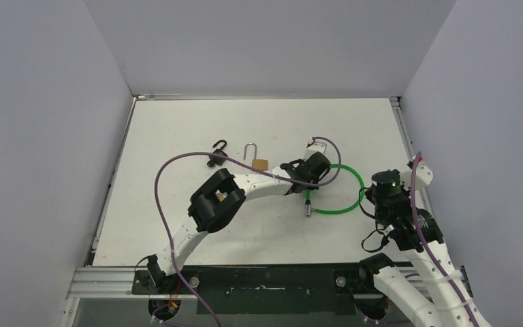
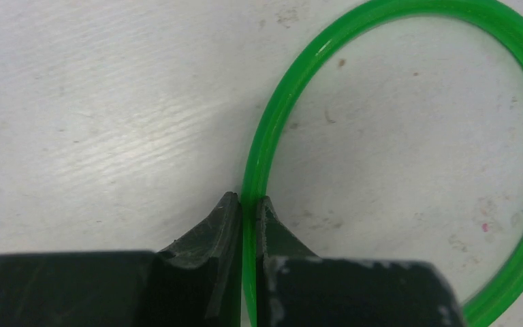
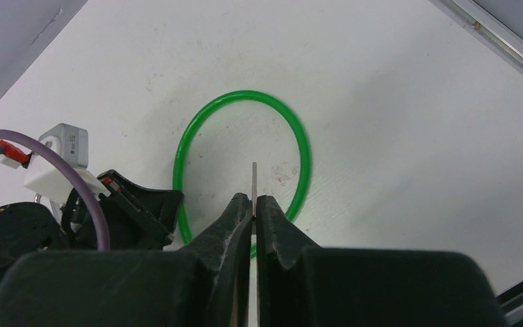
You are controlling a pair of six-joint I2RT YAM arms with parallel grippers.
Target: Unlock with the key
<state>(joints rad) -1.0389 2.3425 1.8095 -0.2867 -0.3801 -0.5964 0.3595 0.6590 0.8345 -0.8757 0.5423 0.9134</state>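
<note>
Clamps a smooth green ring (image 3: 245, 95) in the left gripper (image 2: 248, 201). Pinches a thin flat bit of metal, maybe the key (image 3: 253, 178), in the right gripper (image 3: 253, 201), near the table's (image 1: 177, 129) right edge.

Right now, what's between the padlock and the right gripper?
The left gripper and the green loop it pinches lie between them, seen from the top view.
</note>
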